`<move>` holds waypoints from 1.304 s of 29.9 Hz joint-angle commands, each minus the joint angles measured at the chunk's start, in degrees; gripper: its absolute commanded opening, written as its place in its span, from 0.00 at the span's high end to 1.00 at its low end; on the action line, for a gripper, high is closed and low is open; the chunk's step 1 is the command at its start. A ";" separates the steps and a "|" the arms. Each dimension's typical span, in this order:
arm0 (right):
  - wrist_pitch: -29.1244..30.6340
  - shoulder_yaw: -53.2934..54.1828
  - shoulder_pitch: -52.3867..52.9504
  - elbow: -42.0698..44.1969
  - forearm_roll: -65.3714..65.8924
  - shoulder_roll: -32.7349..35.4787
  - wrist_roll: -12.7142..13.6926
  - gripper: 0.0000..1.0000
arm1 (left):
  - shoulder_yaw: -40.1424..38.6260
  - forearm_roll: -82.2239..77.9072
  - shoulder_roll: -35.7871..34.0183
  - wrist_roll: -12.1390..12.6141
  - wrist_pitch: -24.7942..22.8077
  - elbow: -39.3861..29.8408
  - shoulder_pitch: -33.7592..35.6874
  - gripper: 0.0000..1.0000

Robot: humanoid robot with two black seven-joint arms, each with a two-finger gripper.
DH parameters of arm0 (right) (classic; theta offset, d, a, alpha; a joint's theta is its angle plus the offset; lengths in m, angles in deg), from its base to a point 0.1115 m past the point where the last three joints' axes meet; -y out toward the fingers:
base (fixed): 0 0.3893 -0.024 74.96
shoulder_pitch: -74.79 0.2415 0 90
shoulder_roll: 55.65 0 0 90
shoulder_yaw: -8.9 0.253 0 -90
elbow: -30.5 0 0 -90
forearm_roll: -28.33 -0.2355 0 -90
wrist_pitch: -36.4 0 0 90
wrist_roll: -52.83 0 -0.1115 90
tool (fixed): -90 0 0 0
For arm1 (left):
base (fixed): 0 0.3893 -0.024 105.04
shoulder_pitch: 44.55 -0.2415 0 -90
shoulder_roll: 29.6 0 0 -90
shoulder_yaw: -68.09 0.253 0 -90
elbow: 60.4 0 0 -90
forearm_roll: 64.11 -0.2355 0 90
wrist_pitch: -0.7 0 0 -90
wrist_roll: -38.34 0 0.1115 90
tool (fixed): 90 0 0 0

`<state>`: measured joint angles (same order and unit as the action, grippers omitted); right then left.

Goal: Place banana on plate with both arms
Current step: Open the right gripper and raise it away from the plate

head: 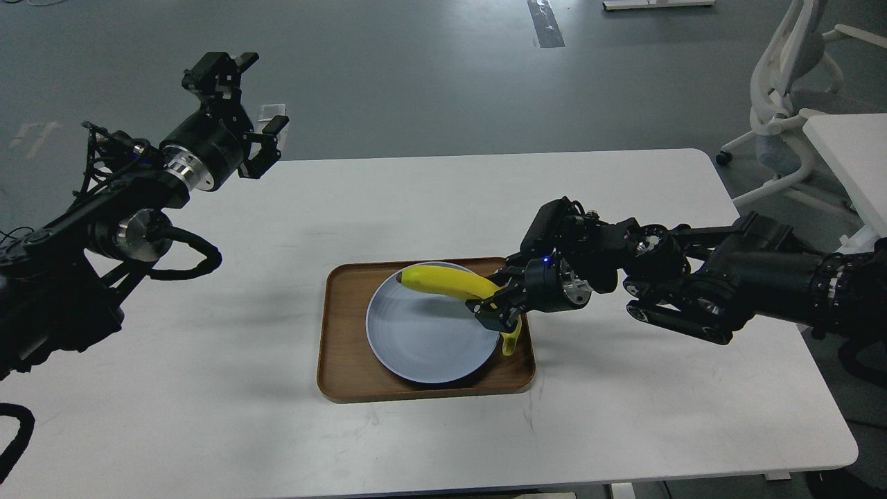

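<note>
The yellow banana (443,283) hangs over the upper right part of the pale blue-grey plate (416,339), its dark tip pointing left and its stem end over the plate's right rim. My right gripper (497,313) is shut on the banana near its stem end and holds it just above the plate. My left gripper (239,104) is open and empty, raised high beyond the table's far left corner, far from the plate.
The plate sits in a rectangular brown wooden tray (346,374) in the middle of the white table (208,388). A white office chair (790,90) and another white table edge (849,159) stand at the right, off the table.
</note>
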<state>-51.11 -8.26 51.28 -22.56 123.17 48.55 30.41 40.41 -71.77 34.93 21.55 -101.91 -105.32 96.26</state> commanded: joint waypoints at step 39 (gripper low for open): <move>-2.84 55.13 -20.26 1.29 -93.44 8.03 20.93 0.00 | -6.07 4.76 5.51 0.80 -0.83 -0.79 -5.10 0.02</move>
<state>-54.24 46.99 31.58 -20.75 29.74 56.04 51.49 34.37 -67.38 40.19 22.26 -102.64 -106.11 91.78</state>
